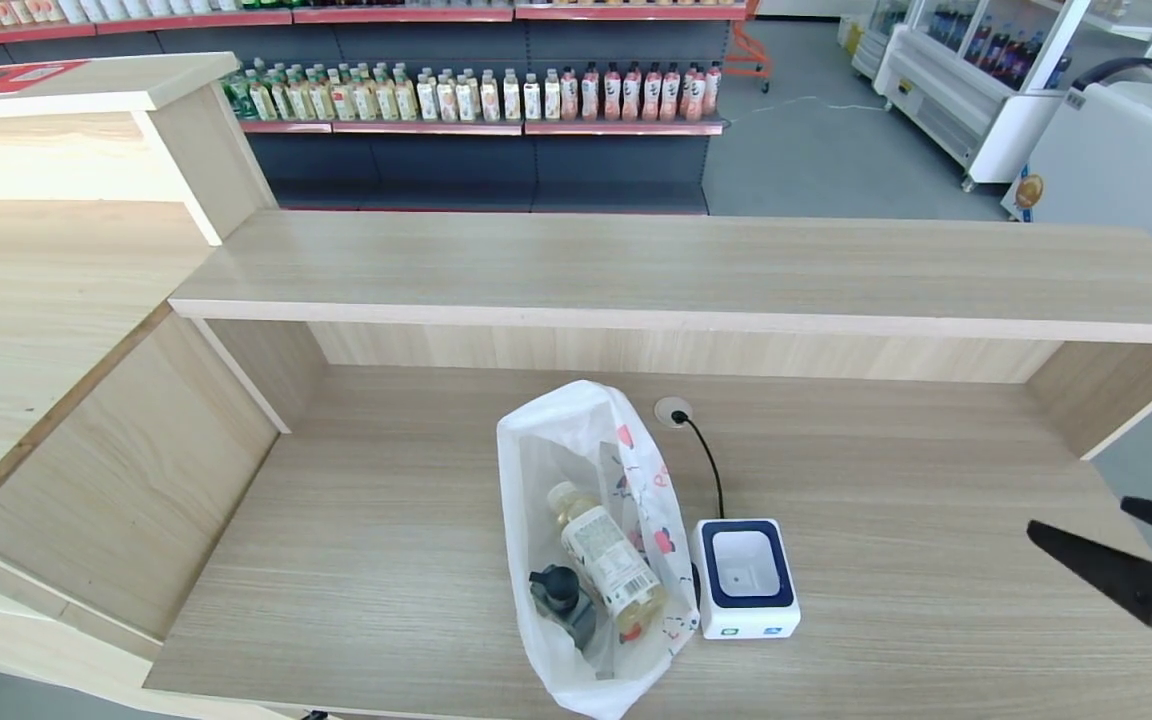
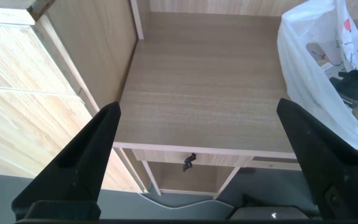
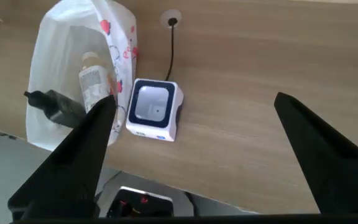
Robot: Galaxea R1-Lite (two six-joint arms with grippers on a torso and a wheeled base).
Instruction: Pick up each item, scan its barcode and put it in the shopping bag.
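A white plastic shopping bag (image 1: pixel 591 470) stands open on the wooden counter (image 1: pixel 886 520). Inside it lie a bottle of yellowish drink (image 1: pixel 606 560) with a white label and a dark grey item (image 1: pixel 564 598) beside it. Just right of the bag sits the white and blue barcode scanner (image 1: pixel 744 576), its black cable running to a hole in the counter. My right gripper (image 1: pixel 1126 545) hangs open over the counter's right end, well clear of the scanner (image 3: pixel 153 109) and bag (image 3: pixel 73 81). My left gripper (image 2: pixel 197 152) is open and empty off the counter's front left edge, with the bag (image 2: pixel 328 68) further along the counter.
A raised wooden ledge (image 1: pixel 696 270) runs along the back of the counter, with side walls left and right. Beyond it stand store shelves of bottled drinks (image 1: pixel 476 95) and chest freezers (image 1: pixel 1116 130) at the right.
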